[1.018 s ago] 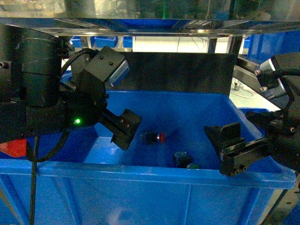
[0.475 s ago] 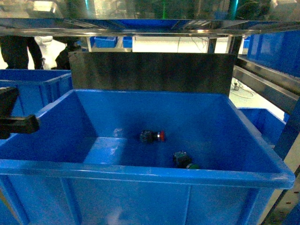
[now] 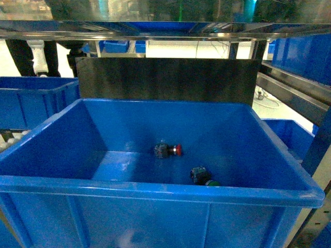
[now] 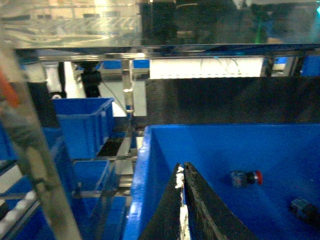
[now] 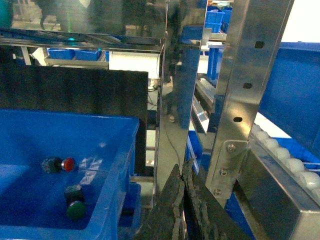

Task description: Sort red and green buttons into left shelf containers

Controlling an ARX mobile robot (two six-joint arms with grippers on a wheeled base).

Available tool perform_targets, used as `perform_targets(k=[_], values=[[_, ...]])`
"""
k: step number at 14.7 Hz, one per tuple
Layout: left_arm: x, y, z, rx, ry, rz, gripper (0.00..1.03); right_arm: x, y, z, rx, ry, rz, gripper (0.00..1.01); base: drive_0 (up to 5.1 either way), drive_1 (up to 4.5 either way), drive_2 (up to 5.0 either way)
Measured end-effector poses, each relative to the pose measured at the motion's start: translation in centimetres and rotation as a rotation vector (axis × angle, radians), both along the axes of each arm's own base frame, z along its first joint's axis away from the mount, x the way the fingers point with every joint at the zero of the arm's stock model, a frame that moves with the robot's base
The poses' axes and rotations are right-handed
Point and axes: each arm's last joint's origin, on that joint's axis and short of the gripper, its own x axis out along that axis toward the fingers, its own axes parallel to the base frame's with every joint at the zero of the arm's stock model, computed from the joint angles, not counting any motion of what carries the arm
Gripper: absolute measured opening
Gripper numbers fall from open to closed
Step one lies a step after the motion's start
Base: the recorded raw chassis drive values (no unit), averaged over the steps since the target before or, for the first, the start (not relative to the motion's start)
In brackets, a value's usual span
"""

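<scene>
The red button [image 3: 168, 150] lies on its side on the floor of a large blue bin [image 3: 155, 190], red cap to the right. The green button [image 3: 202, 177] rests near the bin's front wall. Neither gripper shows in the head view. In the left wrist view my left gripper [image 4: 182, 167] is shut and empty, above the bin's left wall, with the red button [image 4: 246, 178] and green button [image 4: 304, 209] off to its right. My right gripper [image 5: 183, 167] is shut and empty outside the bin's right rim, the red button [image 5: 58, 164] and green button [image 5: 74, 202] to its left. A blue container [image 3: 31, 103] sits on the left shelf.
A dark panel [image 3: 168, 80] stands behind the bin under a steel shelf [image 3: 165, 31]. Steel posts [image 5: 175, 75] and a roller track [image 5: 292, 160] crowd the right gripper. More blue containers [image 4: 82, 125] and a shelf frame [image 4: 127, 115] lie left of the bin.
Both arms, open over the bin a second ago, have pulled back out of the head view. The two buttons have not moved.
</scene>
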Motion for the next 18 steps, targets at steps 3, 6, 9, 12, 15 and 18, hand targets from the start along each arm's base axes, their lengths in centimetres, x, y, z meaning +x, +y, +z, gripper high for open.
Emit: perform_targets(k=[3, 6, 9, 12, 15, 18], values=[[-1.9, 0.2, -0.4, -0.001, 0.025, 0.003, 0.02, -1.2, 0.0, -0.3, 0.0, 0.019, 0.004, 0.02, 0.0, 0.0, 0.0], [-3.1, 0.2, 0.0, -0.001, 0.004, 0.003, 0.02, -2.1, 0.0, 0.2, 0.0, 0.0, 0.005, 0.02, 0.0, 0.0, 0.0], [-4.3, 0.2, 0.3, -0.001, -0.003, 0.003, 0.02, -3.0, 0.0, 0.5, 0.0, -0.01, 0.005, 0.02, 0.0, 0.0, 0.0], [-5.1, 0.2, 0.6, -0.001, -0.013, 0.003, 0.02, -3.6, 0.0, 0.6, 0.0, -0.016, 0.005, 0.02, 0.0, 0.0, 0.0], [-5.8, 0.2, 0.7, -0.001, -0.019, 0.003, 0.02, -4.1, 0.0, 0.6, 0.0, -0.014, 0.005, 0.02, 0.0, 0.0, 0.0], [-6.4, 0.2, 0.8, -0.001, -0.02, 0.003, 0.02, -4.6, 0.0, 0.5, 0.0, -0.013, 0.005, 0.02, 0.0, 0.0, 0.0]])
